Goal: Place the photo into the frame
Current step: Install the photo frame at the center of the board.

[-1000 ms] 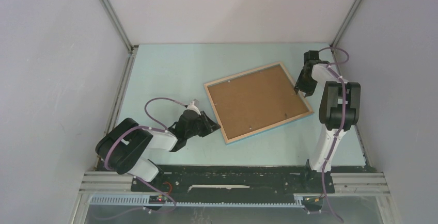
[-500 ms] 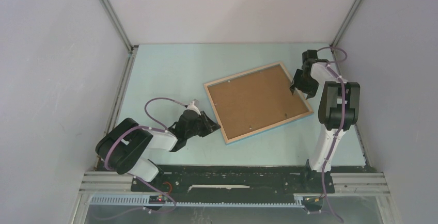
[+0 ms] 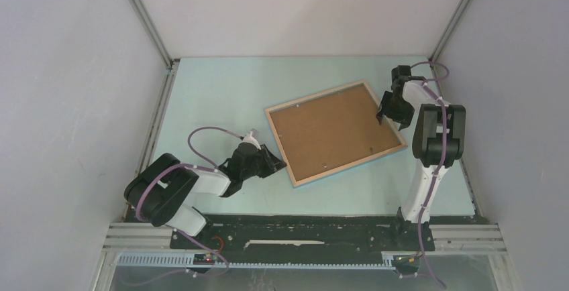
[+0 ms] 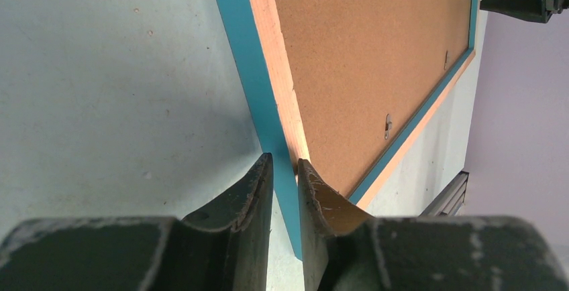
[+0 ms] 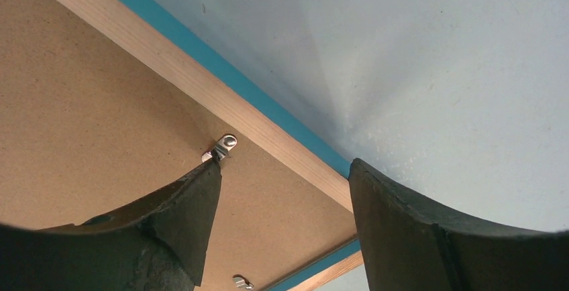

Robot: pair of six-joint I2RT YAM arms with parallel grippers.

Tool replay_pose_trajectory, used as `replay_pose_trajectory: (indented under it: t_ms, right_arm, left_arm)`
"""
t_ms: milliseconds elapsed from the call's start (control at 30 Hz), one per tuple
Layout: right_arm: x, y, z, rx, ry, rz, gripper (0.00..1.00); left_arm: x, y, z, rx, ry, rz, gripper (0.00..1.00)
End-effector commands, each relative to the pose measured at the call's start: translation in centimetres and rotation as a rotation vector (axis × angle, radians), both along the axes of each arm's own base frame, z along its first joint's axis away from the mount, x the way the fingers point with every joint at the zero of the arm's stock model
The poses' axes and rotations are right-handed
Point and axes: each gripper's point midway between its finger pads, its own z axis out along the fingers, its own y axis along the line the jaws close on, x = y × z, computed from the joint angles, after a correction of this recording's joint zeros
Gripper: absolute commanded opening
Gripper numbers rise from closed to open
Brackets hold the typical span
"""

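Observation:
The frame (image 3: 349, 165) lies face down on the table, light wood up, blue at its outer edge. The plain brown backing board (image 3: 332, 130) sits inside it. The photo is not in view. My left gripper (image 3: 282, 165) is shut on the frame's near left corner; in the left wrist view the blue and wood edge (image 4: 275, 76) runs between its fingertips (image 4: 284, 162). My right gripper (image 3: 389, 115) is open over the frame's right rail (image 5: 201, 83), its left finger tip at a small metal clip (image 5: 225, 146) on the backing board (image 5: 87, 123).
A second metal clip (image 5: 243, 281) sits around the corner by the near rail, and another clip (image 4: 388, 125) shows on the near rail. Grey walls close the table on the left, back and right. The arm bases stand at the near edge.
My right gripper has shifted a little to the left, inward over the frame's right rail. The left arm and the frame have not moved.

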Motion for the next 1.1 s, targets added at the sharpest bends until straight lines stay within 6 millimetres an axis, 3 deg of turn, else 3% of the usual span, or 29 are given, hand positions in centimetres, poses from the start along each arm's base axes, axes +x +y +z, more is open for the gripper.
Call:
replay_pose_trajectory:
  t_ms: [0, 300, 700, 1067]
  right_arm:
    - [0.9, 0.9, 0.2, 0.041, -0.02, 0.012, 0.78]
    - [1.6, 1.9, 0.9, 0.104, -0.055, 0.011, 0.8]
    - [2.5, 1.6, 0.8, 0.086, -0.043, -0.023, 0.81]
    - [0.3, 1.6, -0.3, 0.044, 0.002, 0.014, 0.76]
  left_arm:
    - [0.6, -1.0, 1.3, -0.015, -0.049, -0.032, 0.27]
    - [0.6, -1.0, 1.3, -0.016, -0.048, -0.034, 0.28]
    - [0.6, -1.1, 1.3, -0.018, -0.049, -0.034, 0.28]
    - [0.6, -1.1, 1.3, -0.018, -0.048, -0.036, 0.28]
